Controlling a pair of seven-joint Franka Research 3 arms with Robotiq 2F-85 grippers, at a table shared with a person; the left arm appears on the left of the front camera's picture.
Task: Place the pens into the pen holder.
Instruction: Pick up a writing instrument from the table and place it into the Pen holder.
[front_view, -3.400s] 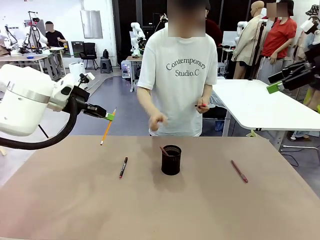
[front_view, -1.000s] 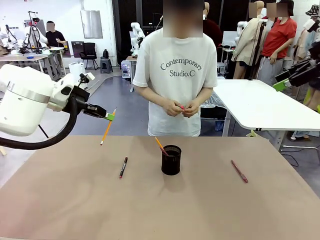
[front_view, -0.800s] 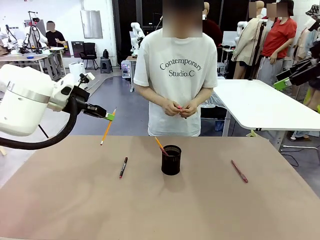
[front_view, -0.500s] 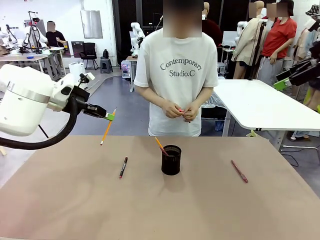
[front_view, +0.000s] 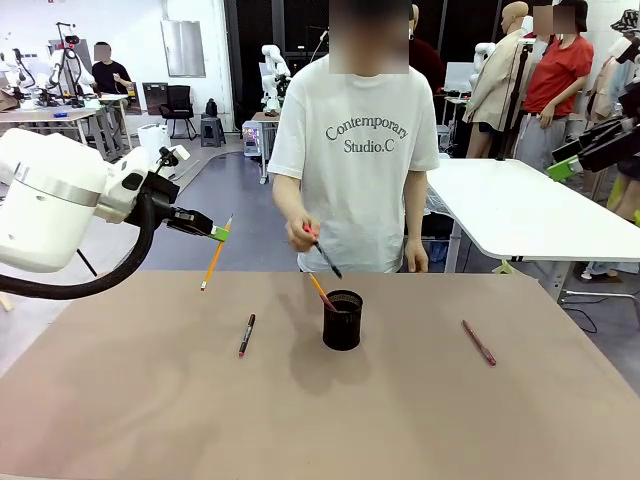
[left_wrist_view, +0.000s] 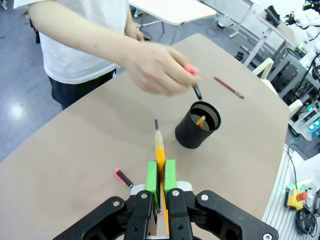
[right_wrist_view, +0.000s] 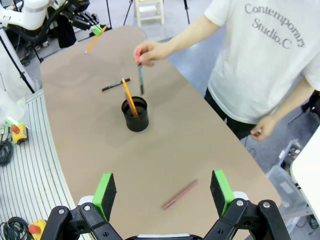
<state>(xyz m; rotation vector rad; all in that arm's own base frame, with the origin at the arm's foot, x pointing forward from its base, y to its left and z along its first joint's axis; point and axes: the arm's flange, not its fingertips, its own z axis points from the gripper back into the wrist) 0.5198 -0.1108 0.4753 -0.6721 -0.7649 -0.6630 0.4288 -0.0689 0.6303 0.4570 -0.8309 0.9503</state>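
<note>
Left gripper (left_wrist_view: 160, 175), clamped on orange pencil (front_view: 214, 256): bring upright over mesh pen holder (front_view: 342, 320), wait for person's hand (front_view: 305, 236) to clear, then release; right gripper (right_wrist_view: 162, 190) wide, empty.

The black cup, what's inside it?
An orange pencil and a reddish-brown pen lean inside the black cup, their tops poking out. Their lower parts and the cup's bottom are hidden by the dark wall.

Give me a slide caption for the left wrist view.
Left claw grips an orange pencil; a person's hand holds a dark pen near the mesh pen holder.
</note>
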